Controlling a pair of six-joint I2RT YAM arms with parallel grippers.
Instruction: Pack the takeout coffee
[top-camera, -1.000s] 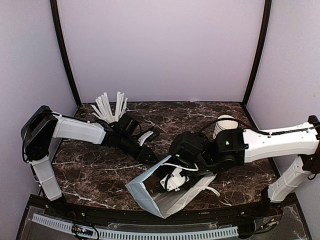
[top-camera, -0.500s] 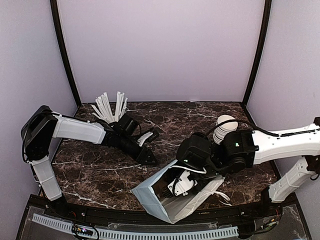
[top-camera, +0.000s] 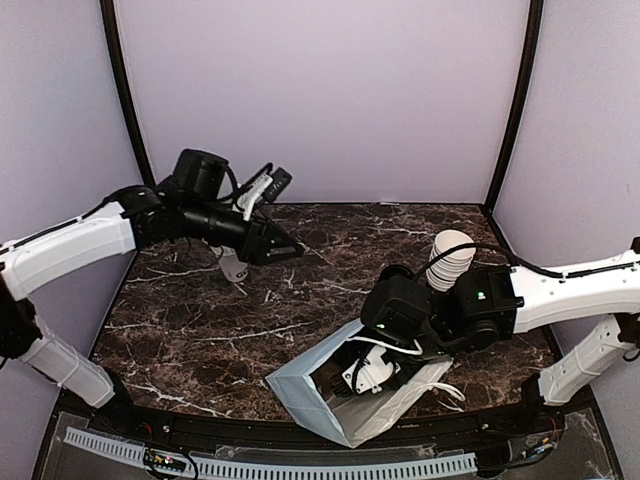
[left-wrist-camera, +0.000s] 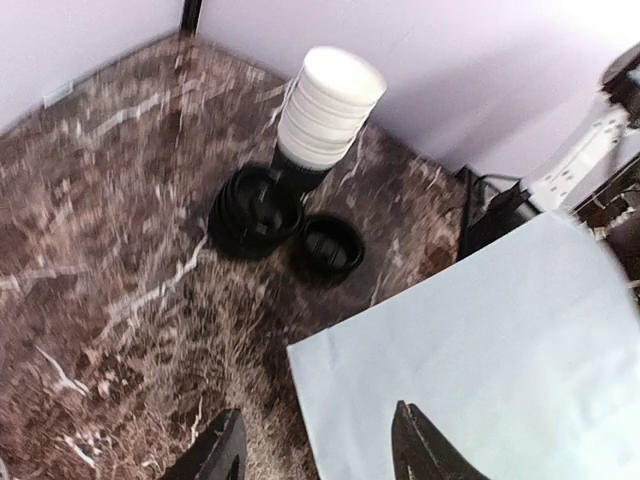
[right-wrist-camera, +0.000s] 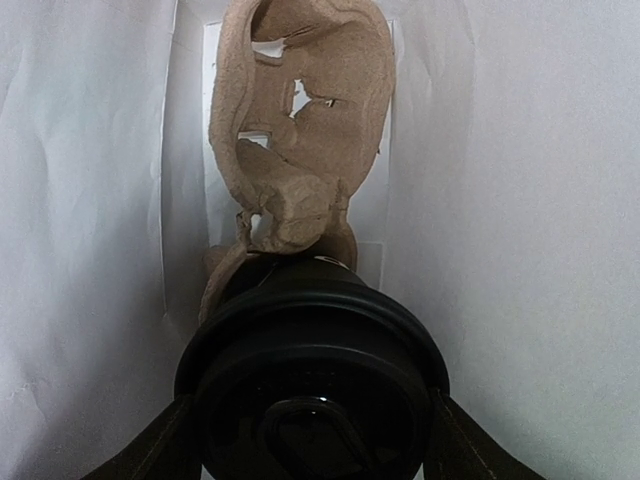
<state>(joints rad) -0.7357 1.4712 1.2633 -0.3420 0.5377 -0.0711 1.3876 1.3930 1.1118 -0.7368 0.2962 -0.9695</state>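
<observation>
The right hand (right-wrist-camera: 302, 445) is inside the white paper bag (top-camera: 300, 395), which stands upright on the bench (top-camera: 200, 330). Its fingers (right-wrist-camera: 150, 450) are closed against either side of the takeout coffee (right-wrist-camera: 312, 330), with the black lid facing the wrist camera. A pulp cup carrier (right-wrist-camera: 300, 130) stands tilted at the bag's far end; whether the cup base has reached it is hidden. Recommended: advance slowly along the bag's axis, seat the base in a carrier well, and release only once it is supported — a tilted cup may leak at the lid. The left hand (left-wrist-camera: 320, 445) is raised well apart from the bag, jaws wide and empty; it could steady the bag's mouth.
</observation>
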